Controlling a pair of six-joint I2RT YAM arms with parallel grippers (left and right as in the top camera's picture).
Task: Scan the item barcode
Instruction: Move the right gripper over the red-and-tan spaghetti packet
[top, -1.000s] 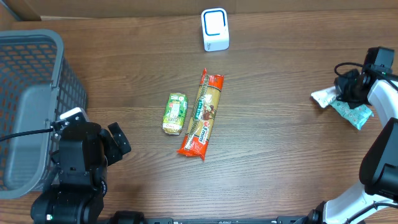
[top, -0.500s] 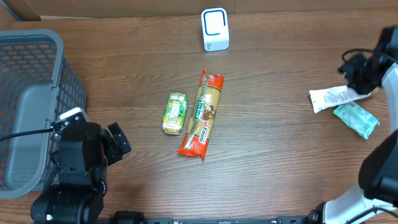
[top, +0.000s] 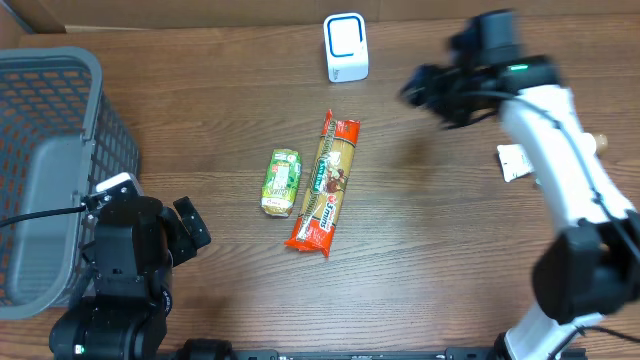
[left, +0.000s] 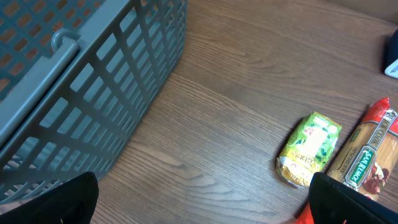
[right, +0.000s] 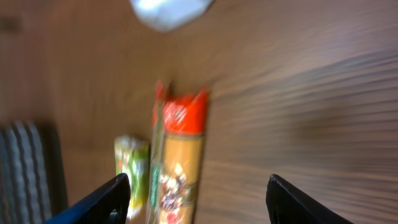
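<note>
A green snack packet (top: 281, 183) and a long orange-red pasta packet (top: 325, 183) lie side by side at the table's middle. The white barcode scanner (top: 346, 47) stands at the back. My right gripper (top: 415, 92) hovers right of the scanner, open and empty. Its blurred wrist view looks down on the pasta packet (right: 180, 158), the green packet (right: 132, 167) and the scanner (right: 169, 9) beyond my gripper (right: 199, 205). My left gripper (top: 190, 235) rests at the front left, open and empty (left: 202, 205), with the green packet (left: 311, 149) and pasta packet (left: 367, 162) ahead to its right.
A grey mesh basket (top: 60, 80) fills the left side, close beside my left arm (left: 81, 74). A white packet (top: 513, 160) lies at the right, partly hidden under my right arm.
My right gripper opened, left the white packet on the table at the right, and swung quickly left toward the back middle. The left arm stayed still.
</note>
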